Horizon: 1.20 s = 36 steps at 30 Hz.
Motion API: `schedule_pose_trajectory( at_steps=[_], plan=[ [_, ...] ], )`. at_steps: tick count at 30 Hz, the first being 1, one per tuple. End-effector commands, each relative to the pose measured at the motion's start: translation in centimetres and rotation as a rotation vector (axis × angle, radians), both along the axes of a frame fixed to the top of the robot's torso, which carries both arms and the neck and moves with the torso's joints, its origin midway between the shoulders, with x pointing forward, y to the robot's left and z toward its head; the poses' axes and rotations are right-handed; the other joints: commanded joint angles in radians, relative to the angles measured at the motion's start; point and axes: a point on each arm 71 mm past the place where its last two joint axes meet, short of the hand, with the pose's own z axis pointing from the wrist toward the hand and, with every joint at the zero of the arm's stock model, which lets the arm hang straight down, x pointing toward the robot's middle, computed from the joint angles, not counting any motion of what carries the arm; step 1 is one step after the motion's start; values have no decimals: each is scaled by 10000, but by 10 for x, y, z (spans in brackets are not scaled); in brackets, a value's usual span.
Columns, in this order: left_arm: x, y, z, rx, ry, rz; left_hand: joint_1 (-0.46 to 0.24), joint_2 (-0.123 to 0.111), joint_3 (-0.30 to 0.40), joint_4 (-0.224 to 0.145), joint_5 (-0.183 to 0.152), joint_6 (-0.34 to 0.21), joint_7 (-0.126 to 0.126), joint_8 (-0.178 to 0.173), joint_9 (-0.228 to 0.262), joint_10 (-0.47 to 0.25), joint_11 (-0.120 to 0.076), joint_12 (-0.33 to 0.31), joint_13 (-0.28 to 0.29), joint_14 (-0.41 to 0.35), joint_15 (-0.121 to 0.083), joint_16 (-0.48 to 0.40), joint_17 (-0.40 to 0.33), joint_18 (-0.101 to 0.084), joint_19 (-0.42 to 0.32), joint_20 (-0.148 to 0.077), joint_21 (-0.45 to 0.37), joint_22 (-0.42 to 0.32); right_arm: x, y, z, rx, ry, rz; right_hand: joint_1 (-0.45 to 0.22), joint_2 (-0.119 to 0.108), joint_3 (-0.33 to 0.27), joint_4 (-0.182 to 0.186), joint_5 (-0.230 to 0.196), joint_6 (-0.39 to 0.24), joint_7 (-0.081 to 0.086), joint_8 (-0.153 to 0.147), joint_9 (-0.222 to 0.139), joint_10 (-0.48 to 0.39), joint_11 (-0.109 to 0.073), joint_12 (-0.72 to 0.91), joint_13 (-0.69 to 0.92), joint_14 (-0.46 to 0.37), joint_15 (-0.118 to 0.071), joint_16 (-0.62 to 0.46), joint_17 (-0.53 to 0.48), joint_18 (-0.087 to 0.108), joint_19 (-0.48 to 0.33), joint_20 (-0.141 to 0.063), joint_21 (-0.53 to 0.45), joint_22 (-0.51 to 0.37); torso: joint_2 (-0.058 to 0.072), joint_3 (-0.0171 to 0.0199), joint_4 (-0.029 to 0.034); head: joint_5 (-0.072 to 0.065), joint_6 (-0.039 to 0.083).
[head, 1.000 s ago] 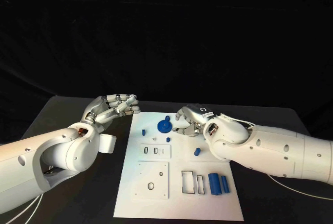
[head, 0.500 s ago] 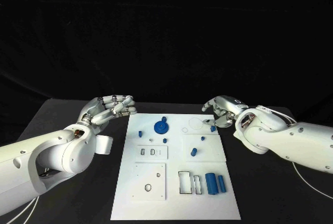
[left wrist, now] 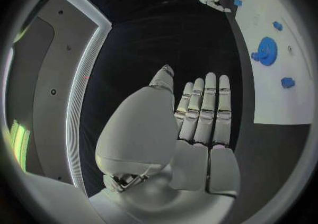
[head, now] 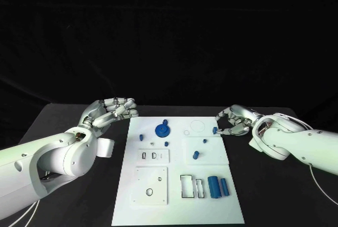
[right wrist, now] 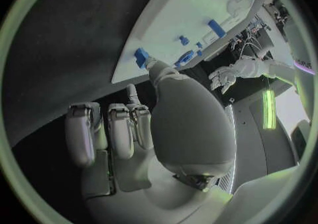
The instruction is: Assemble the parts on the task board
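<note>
— What is the right hand doing?
— It is reaching for a small blue part at the right edge of the task board.
— And the left hand?
— It is hovering beside the board's far left corner, fingers together, holding nothing. The blue gear is lying near it.

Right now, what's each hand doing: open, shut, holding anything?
Left hand: open, fingers extended, holding nothing.
Right hand: thumb at a small blue part; grip cannot be told.
</note>
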Motion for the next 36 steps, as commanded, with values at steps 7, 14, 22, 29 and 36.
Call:
schedule_pose_trajectory(
  at_steps=[7, 14, 22, 29, 36],
  plan=[
    [0, 0, 1, -81, -67, -140, -6, 58, -50, 14, -49, -37, 8, -42, 8, -41, 17, -42, 9, -62, -13, -55, 17, 114, 22, 69, -50, -8, -2, -2, -7, 334, 523, 297, 15, 128, -62, 31, 224, 259, 28, 220, -1, 905, 64, 32, 2471, 1043, 96, 41, 2629, 6, 498, 126, 44, 2058, 32, 39, 0, -25, -38],
    [0, 0, 0, -74, -63, -124, -1, 58, -61, 9, -48, -34, 7, -41, 12, -37, 18, -50, 10, -64, -12, -61, 27, 114, 23, 70, -53, -13, -1, 1, -9, 343, 533, 297, -8, 189, -17, 56, 327, 435, -7, 348, 7, 945, 35, 75, 2517, 1043, 79, 41, 2629, -6, 534, 123, 85, 2097, 24, 24, 1, -45, -79],
    [0, 1, 0, -62, -51, -102, -1, 58, -61, 9, -48, -34, 7, -41, 12, -37, 18, -50, 10, -64, -12, -61, 27, 114, 23, 70, -53, -13, 0, 7, -12, 414, 554, 416, 19, 359, 281, 75, 402, 856, -109, 568, 2, 1022, -55, 157, 2606, 1043, 2, 41, 2629, -19, 571, 64, 124, 2140, 14, 24, -4, -14, -128],
    [0, 2, 0, -58, -34, -106, 1, 58, -68, 7, -48, -32, 7, -40, 14, -34, 18, -54, 11, -65, -12, -64, 33, 115, 24, 71, -55, -16, 0, 10, -14, 441, 575, 495, 42, 423, 540, 51, 412, 1055, -163, 636, -33, 1045, -103, 182, 2634, 1043, -53, 41, 2629, -26, 588, 14, 143, 2160, 7, 20, -5, -23, -129],
    [0, 2, 0, -51, -16, -106, 3, 61, -74, 6, -49, -30, 7, -39, 17, -32, 18, -60, 12, -66, -12, -68, 40, 115, 25, 71, -58, -19, 0, 9, -14, 422, 557, 451, 93, 480, 889, -45, 422, 1272, -226, 707, -65, 1045, -160, 182, 2634, 1043, -113, 41, 2629, -32, 605, -44, 161, 2181, 3, 21, -12, -19, -140]
  ],
)
